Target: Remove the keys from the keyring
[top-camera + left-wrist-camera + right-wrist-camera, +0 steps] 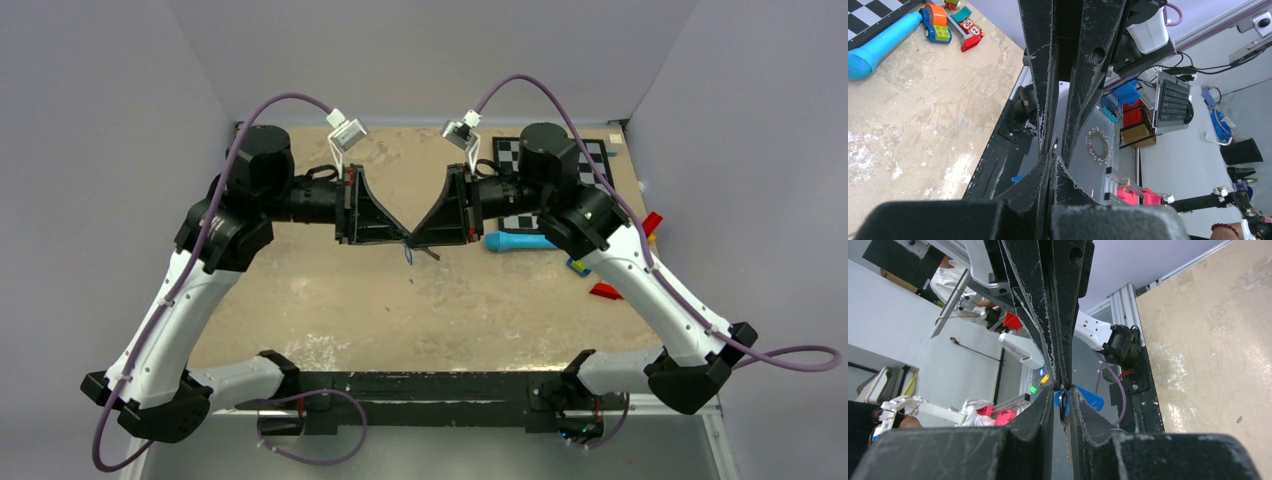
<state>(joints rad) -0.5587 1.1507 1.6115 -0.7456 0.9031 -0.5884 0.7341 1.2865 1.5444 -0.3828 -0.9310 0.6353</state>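
Both grippers meet tip to tip above the middle of the table. My left gripper [403, 241] is shut, and its tips pinch the dark keyring [1062, 399] from above in the right wrist view. My right gripper [418, 243] has its jaws a narrow gap apart, closed around the keys [1066, 426], thin grey metal seen edge-on. The bright blue oval tag [1089, 399] hangs just behind the right fingers [1087, 416] and shows as a blue speck in the top view [408, 257]. In the left wrist view a small metal glint [1055, 145] sits at my left gripper's tips [1054, 161].
A long light-blue tube-shaped tool [518, 241] lies right of the grippers, also in the left wrist view [883, 44]. Small toy blocks [937, 26] and red pieces [606, 291] lie near the right edge. A checkerboard [592, 158] lies at the back right.
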